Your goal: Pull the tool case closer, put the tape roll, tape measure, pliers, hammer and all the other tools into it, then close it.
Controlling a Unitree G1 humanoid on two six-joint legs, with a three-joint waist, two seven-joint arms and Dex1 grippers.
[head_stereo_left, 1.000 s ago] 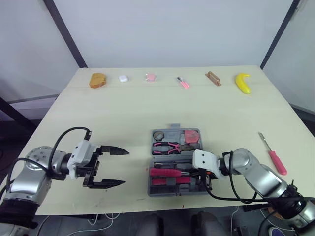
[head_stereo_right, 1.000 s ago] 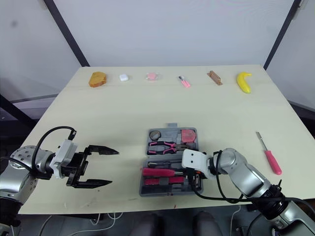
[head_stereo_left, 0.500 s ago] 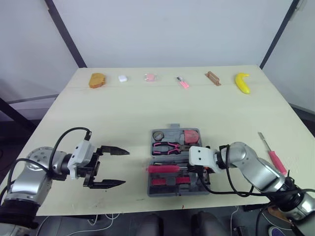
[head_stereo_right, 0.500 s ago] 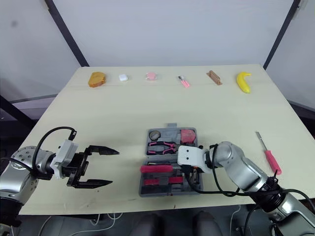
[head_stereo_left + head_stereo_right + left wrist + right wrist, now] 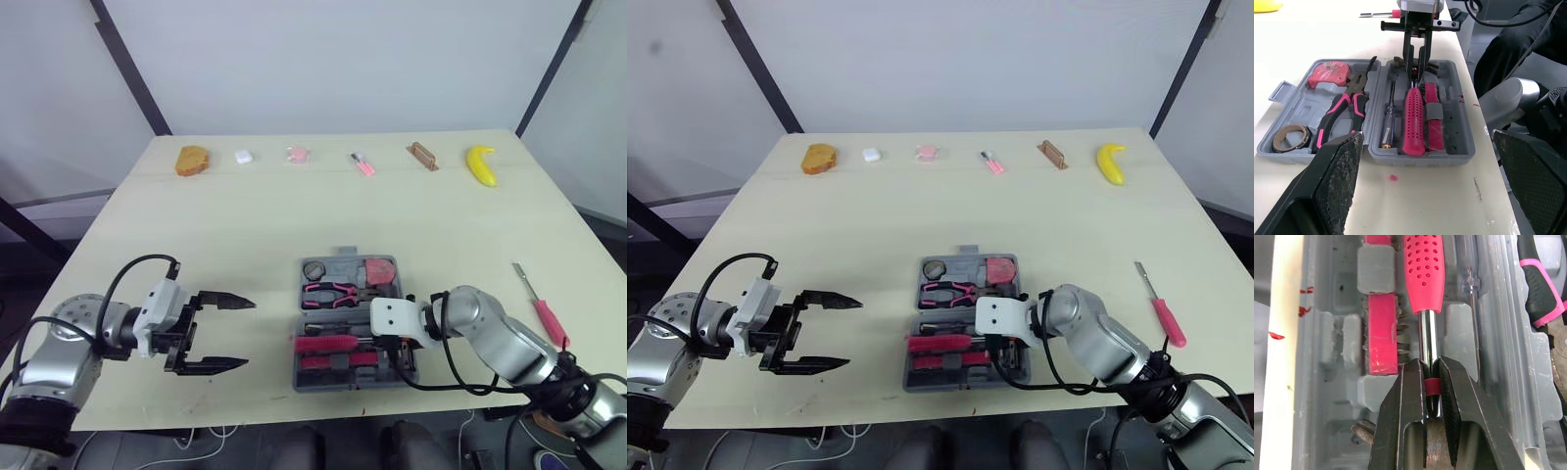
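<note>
The grey tool case [image 5: 343,258] lies open at the table's front middle. Its far half holds the tape roll [image 5: 314,270], the pink-handled pliers [image 5: 333,291] and the red tape measure [image 5: 381,273]. In the near half lies the hammer [image 5: 1424,269] with its pink dotted handle pointing left. My right gripper [image 5: 1428,369] is shut on the hammer's metal shaft, close to the head. A clear-handled screwdriver [image 5: 1469,284] and a red bit holder [image 5: 1382,333] lie either side of the hammer. My left gripper [image 5: 248,333] hangs open left of the case, holding nothing.
A pink-handled screwdriver [image 5: 545,313] lies on the table right of the case. Along the far edge sit a bread piece [image 5: 193,160], a small white item [image 5: 242,156], a pink item [image 5: 296,154], a small pink tool [image 5: 362,164], a brown block [image 5: 423,156] and a banana [image 5: 481,164].
My right gripper has barely moved and still holds the hammer, whose handle still lies level in the near half. The left arm has stayed still.
</note>
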